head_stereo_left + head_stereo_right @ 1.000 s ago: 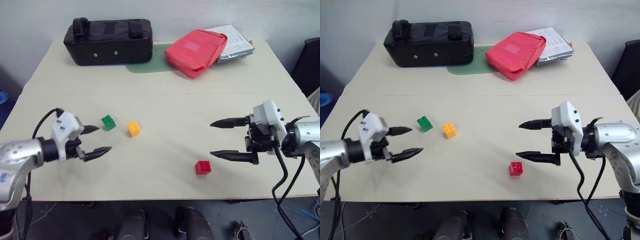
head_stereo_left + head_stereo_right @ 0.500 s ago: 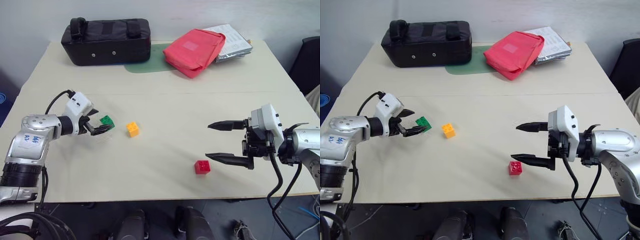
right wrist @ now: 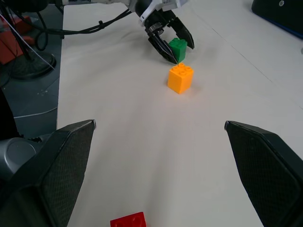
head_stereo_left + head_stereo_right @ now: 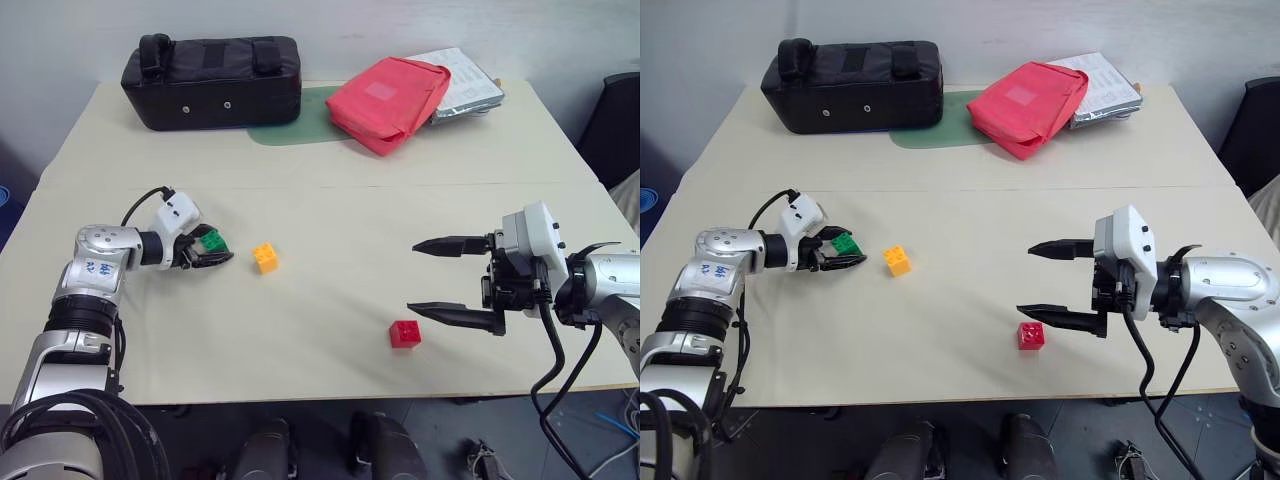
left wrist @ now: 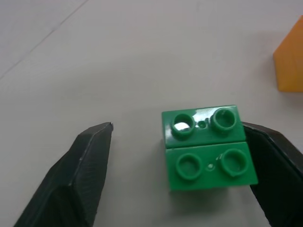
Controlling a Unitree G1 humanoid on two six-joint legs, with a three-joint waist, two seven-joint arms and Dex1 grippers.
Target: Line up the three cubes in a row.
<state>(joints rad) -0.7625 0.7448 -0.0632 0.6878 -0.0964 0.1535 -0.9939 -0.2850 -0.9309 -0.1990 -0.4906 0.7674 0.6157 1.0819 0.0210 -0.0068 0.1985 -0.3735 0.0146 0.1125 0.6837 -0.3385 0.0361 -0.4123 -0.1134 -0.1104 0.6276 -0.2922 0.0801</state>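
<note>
green cube: (image 5: 208,147) sits on the table (image 4: 330,200) between the fingers of the left gripper (image 4: 208,250); one finger touches its side, the other stands off with a clear gap, so the jaws are partly open and not yet clamped.
orange cube: (image 4: 265,257) just beside the green cube, on the side toward the table's middle.
red cube: (image 4: 405,334) well apart from both, near the front edge, close under the lower finger of the right gripper (image 4: 442,280).
right gripper: fingers wide, holding nothing, above the table.
risk, grip: with contact on one side only, closing may shove or twist the green cube instead of pinching it.
risk, neighbour: the orange cube is close; a pushed green cube or a fingertip could knock it.
risk, red cube: the nearby right finger could nudge it.
writing: none readable on the cubes, black bag (image 4: 213,80) or red pouch (image 4: 390,102).
</note>
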